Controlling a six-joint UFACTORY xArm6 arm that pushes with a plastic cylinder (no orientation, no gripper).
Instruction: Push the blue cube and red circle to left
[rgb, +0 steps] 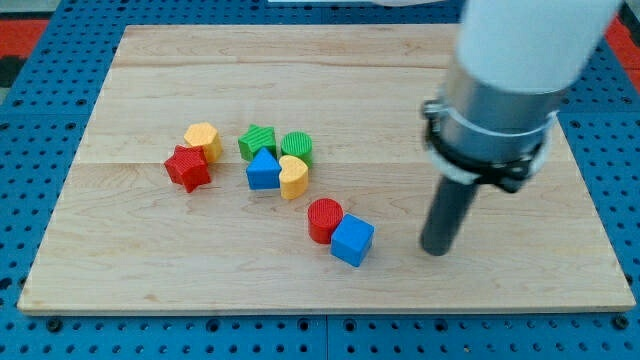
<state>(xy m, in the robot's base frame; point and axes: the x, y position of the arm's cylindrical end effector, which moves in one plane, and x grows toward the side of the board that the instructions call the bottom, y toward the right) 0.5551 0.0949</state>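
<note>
On the wooden board (330, 290): eight small blocks and one rod are seen; the board is taken as the landmark, laid over a blue pegboard (40, 120).
Arm (510, 90): a white and grey body is seen over the board's right half, with the dark rod hanging from it.
My tip (436, 251): it is set down on the board's right half, toward the bottom edge, just to the right of the blue cube and apart from it; no block is touched by it.
Hand state: no gripper is fitted, so nothing is clamped and no opening or closing can be told.
Blue cube (352, 241): it is placed low on the board, slightly right of centre, touching the red circle.
Red circle (324, 220): it is placed at the cube's upper left, near the board's centre.
Blue triangle (263, 171): left of centre, between the green blocks and the yellow heart.
Yellow heart (293, 177): beside the triangle, on its right.
Green cylinder (297, 147): above the heart.
Green block (257, 140): left of the cylinder; its exact shape is not clear.
Red star (187, 168): on the board's left half.
Yellow block (204, 138): touching the star at its upper right.
</note>
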